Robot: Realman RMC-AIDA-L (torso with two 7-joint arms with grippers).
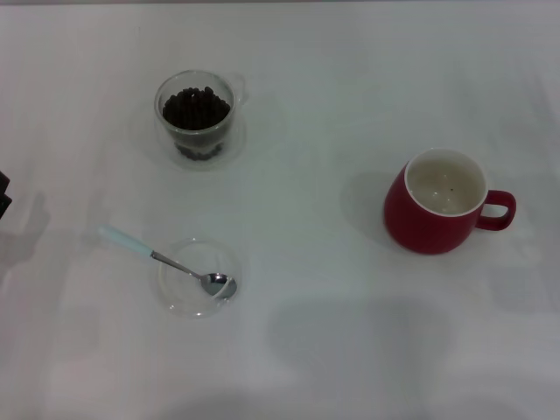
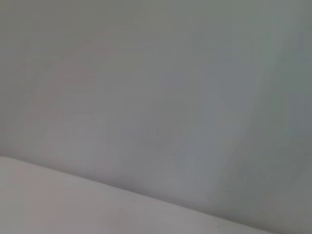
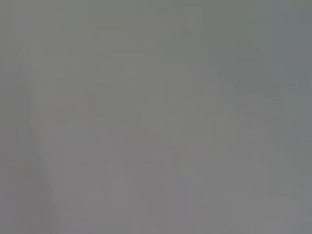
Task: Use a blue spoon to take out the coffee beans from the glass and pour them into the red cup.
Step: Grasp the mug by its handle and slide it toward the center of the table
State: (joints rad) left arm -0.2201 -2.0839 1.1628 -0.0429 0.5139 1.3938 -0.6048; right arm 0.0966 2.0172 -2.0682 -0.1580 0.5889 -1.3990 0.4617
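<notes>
The glass [image 1: 198,118] stands at the back left of the white table, filled with dark coffee beans [image 1: 196,108]. The blue spoon [image 1: 166,260] lies at the front left, its pale handle pointing left and its silver bowl resting in a flat clear dish [image 1: 179,297]. The red cup [image 1: 440,206] stands on the right with its handle to the right; its cream inside holds only a speck or two. A dark bit of my left gripper [image 1: 3,194] shows at the left edge, well away from the spoon. My right gripper is out of view. Both wrist views show only plain surface.
The white table [image 1: 306,350] stretches wide between the glass, the dish and the red cup. A soft shadow lies on the table at the front middle.
</notes>
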